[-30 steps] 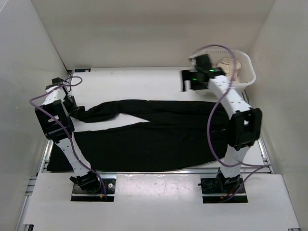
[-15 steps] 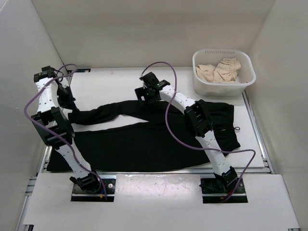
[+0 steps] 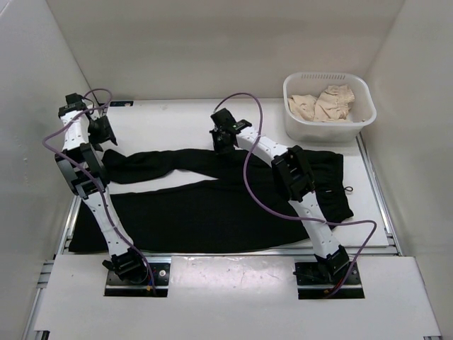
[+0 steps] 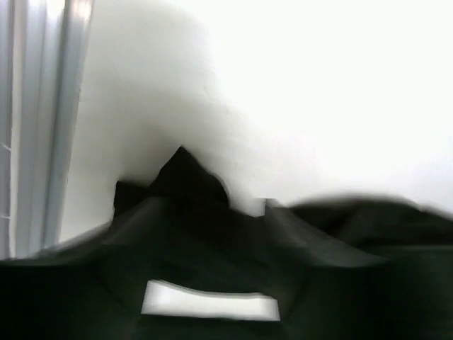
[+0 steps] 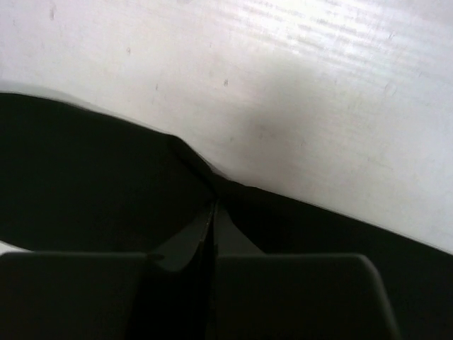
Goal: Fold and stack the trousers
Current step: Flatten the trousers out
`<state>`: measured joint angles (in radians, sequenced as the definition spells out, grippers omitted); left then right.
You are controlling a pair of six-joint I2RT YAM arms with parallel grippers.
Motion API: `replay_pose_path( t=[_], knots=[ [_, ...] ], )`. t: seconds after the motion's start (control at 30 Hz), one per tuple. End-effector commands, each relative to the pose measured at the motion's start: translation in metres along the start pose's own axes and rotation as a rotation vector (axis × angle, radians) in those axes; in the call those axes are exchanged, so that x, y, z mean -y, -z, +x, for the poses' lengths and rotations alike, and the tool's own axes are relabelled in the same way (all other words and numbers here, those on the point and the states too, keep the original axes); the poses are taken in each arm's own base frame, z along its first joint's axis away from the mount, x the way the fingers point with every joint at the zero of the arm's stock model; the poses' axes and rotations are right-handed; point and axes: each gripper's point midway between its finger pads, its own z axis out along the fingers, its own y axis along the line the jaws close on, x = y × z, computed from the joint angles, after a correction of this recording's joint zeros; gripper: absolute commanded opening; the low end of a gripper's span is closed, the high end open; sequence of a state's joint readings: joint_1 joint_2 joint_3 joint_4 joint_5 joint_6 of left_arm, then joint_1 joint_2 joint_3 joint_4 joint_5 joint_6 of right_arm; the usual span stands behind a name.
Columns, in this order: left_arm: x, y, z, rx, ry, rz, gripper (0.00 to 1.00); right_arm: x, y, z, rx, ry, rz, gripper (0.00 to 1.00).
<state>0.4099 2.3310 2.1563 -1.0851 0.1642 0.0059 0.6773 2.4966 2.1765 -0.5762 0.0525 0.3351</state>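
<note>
Black trousers (image 3: 212, 205) are lying spread across the white surface (image 3: 177, 117), legs pointing left and waist to the right. The right hand (image 3: 221, 139) is clenching on their far edge, pinching a fold of fabric. The left hand (image 3: 101, 134) is sitting at the end of the far leg; its own view is blurring, so I cannot tell its grip. 1 white basket (image 3: 325, 131) is holding beige cloth (image 3: 325, 103) at the far right.

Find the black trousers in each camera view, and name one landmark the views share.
Top external: trousers lie flat across the centre.
Left wrist: trousers, blurred, across the lower half.
Right wrist: trousers fill the lower left and bottom.
Shared landmark: the white table beyond the fabric's edge.
</note>
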Motion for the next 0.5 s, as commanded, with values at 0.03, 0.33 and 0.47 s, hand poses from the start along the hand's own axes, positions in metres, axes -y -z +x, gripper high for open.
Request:
replay_pose_path(
  t=[0.03, 0.33, 0.47],
  knots=[
    [-0.009, 0.011, -0.036, 0.132, -0.015, -0.075, 0.86, -0.013, 0.058, -0.024, 0.028, -0.031, -0.125, 0.0],
    [-0.023, 0.08, -0.01, 0.2, -0.004, -0.198, 1.0, 0.029, 0.136, -0.017, -0.054, -0.223, -0.233, 0.0],
    [-0.043, 0.075, 0.028, 0.123, 0.019, -0.277, 1.0, 0.068, 0.139, -0.013, -0.067, -0.254, -0.136, 0.0]
  ],
)
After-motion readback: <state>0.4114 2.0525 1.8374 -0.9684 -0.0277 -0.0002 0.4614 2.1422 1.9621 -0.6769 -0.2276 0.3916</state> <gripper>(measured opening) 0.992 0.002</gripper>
